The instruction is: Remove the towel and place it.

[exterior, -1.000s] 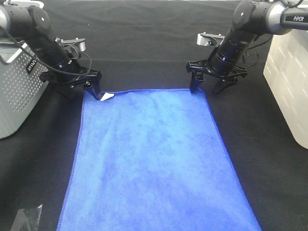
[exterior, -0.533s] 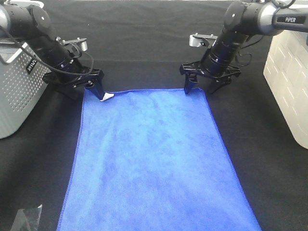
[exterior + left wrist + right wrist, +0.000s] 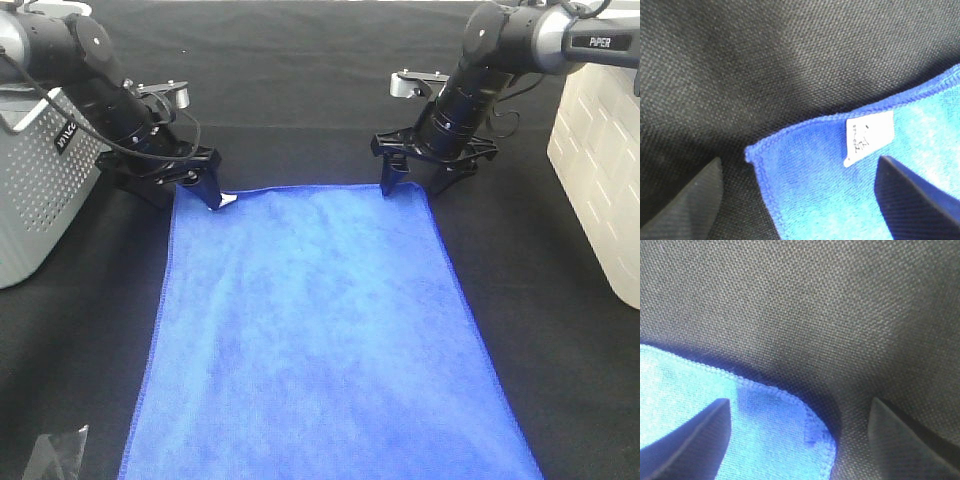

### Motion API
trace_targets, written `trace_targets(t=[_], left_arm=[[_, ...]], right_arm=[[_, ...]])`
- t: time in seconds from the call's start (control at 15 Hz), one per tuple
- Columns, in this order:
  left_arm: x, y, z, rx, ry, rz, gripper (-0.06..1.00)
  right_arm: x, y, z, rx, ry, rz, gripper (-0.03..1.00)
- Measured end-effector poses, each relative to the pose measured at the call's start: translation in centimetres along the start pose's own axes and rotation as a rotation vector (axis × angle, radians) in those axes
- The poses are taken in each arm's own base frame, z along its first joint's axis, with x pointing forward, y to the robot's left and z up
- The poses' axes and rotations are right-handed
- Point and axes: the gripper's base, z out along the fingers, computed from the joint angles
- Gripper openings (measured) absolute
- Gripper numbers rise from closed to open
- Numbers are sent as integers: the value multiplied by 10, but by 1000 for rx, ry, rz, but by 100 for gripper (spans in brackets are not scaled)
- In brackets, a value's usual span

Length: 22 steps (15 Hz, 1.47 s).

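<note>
Black left gripper (image 3: 182, 192): jaws spread, straddling the towel's (image 3: 320, 330) far-left corner. We see one finger over blue pile, the other over bare cloth, and nothing pinched.
Right gripper (image 3: 417, 183): jaws spread, straddling the far-right corner the same way. It grips nothing.
Contact: we can't tell if either gripper's fingertips touch the fabric.
Towel: lies flat on the table cloth (image 3: 300, 80), running from the grippers toward the high camera, near edge cut off by the frame.
White tag (image 3: 869, 137): on top at the left corner, between the left fingers.
Grey basket (image 3: 30, 200): beside the left arm, apart from the towel.
White bin (image 3: 600, 180): beside the right arm, well apart from the towel.
View blocked: in the high view, the fingers hide bits of both corners.
</note>
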Motion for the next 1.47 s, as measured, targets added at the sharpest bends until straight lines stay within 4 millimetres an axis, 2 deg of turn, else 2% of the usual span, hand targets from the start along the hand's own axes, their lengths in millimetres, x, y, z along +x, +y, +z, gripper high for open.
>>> trace_targets(t=[0.13, 0.27, 0.4, 0.47, 0.6, 0.73, 0.8, 1.07, 1.27, 1.47], left_arm=[[-1, -13, 6, -1, -10, 35, 74], [-1, -30, 14, 3, -16, 75, 73], [-1, -38, 17, 0, -18, 98, 70], [-1, -38, 17, -6, -20, 103, 64], [-1, -36, 18, -24, -20, 119, 43], [-1, -35, 19, -28, -18, 120, 13], [-1, -35, 20, -27, -18, 120, 4], [-2, -37, 19, -33, -24, 130, 3], [-16, -41, 9, -62, -75, 178, 3], [-40, -46, -11, -87, -210, 214, 3]], right_arm=[[0, 1, 0, -5, 0, 2, 76], [0, 8, 2, -12, -1, -26, 71], [1, 18, 4, -19, 0, -53, 61], [1, 20, 4, -17, 1, -57, 53], [2, 18, 5, -3, 6, -67, 30], [3, 18, 5, 1, 12, -73, 7], [3, 19, 5, 5, 12, -79, 3], [1, 19, 1, 33, -8, -106, 3], [-7, 19, -10, 61, -79, -130, 3], [-23, 20, -38, 103, -235, -172, 3]])
